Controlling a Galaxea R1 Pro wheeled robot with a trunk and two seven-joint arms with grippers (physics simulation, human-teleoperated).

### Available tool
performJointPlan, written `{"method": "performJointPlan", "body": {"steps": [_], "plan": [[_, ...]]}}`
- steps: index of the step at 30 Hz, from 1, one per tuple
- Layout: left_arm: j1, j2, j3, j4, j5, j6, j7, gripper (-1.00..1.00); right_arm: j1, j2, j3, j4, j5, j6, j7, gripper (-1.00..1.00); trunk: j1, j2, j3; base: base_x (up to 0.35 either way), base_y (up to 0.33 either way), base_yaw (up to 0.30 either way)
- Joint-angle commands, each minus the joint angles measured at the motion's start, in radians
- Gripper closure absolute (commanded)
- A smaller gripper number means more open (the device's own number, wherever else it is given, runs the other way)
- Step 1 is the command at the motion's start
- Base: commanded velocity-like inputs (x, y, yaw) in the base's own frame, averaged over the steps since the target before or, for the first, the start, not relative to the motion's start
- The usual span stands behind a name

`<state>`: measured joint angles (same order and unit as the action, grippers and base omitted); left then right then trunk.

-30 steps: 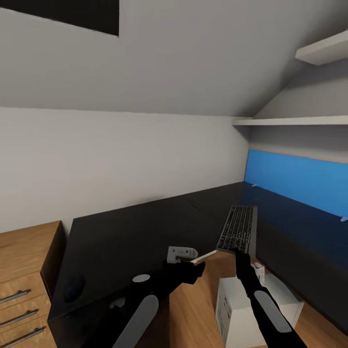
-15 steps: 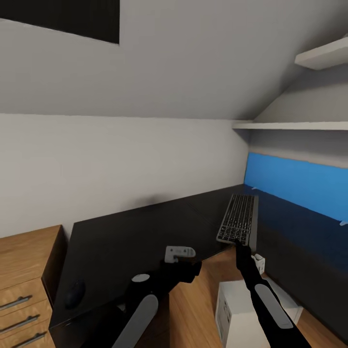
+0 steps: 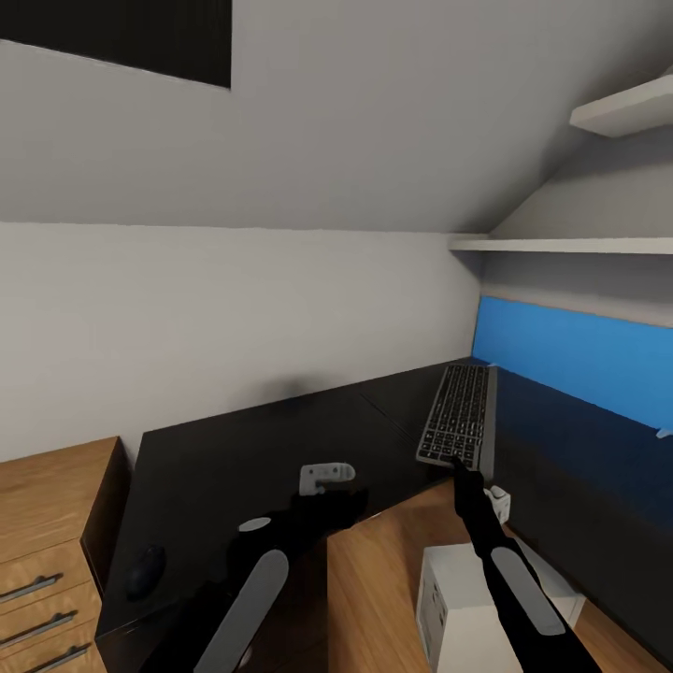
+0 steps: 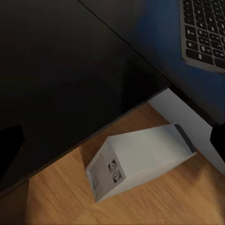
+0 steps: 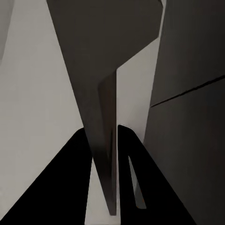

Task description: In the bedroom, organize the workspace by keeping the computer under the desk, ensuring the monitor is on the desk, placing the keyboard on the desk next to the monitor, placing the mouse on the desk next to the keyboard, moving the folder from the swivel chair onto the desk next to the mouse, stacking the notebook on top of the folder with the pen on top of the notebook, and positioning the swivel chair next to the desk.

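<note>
nearest, the computer (image 3: 472, 608) stands on the wood floor (image 3: 374, 598) by the desk's inner corner, not clearly tucked under it; i judge that step unfinished. the right gripper (image 3: 461, 465) is clamped on the near edge of the keyboard (image 3: 458, 414), whose thin edge sits between its fingers (image 5: 123, 154) in the right wrist view. the keyboard is tilted and raised over the desk (image 3: 262, 458), so i'd say placing it is the step in hand. the left gripper (image 3: 350, 500) hovers above the desk front; i cannot tell whether its jaws are parted. a dark rounded thing, probably the mouse (image 3: 145, 571), lies at the desk's near left corner. monitor, folder, notebook, pen and chair remain to be dealt with. the desktop is glossy black with a blue back panel (image 3: 579, 360) far right, a wooden drawer unit (image 3: 47, 533) left, white shelves (image 3: 561, 245) above.
</note>
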<state>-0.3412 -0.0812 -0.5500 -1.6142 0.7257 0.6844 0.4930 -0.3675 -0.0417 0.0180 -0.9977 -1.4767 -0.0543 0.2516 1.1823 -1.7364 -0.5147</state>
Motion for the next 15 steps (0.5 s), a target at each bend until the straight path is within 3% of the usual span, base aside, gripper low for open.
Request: {"method": "performJointPlan", "body": {"steps": [1,8,15], "plan": [[-0.001,0.000,0.000,-0.001,0.011,0.001,0.010,-1.00,-0.001,0.000,0.002,0.001,-0.012,-0.003,0.008,1.00,0.000,-0.001,-0.001,0.000,0.000,0.000],[-0.001,0.001,0.014,0.000,0.011,0.000,0.010,-1.00,-0.001,0.004,0.003,0.003,-0.015,-0.004,0.013,1.00,0.000,-0.001,-0.001,0.000,-0.001,0.000],[-0.001,0.001,0.016,0.000,0.011,0.000,0.010,-1.00,-0.001,0.005,0.003,0.004,-0.011,-0.007,0.009,1.00,0.000,-0.001,-0.001,-0.013,-0.250,0.049]]}}
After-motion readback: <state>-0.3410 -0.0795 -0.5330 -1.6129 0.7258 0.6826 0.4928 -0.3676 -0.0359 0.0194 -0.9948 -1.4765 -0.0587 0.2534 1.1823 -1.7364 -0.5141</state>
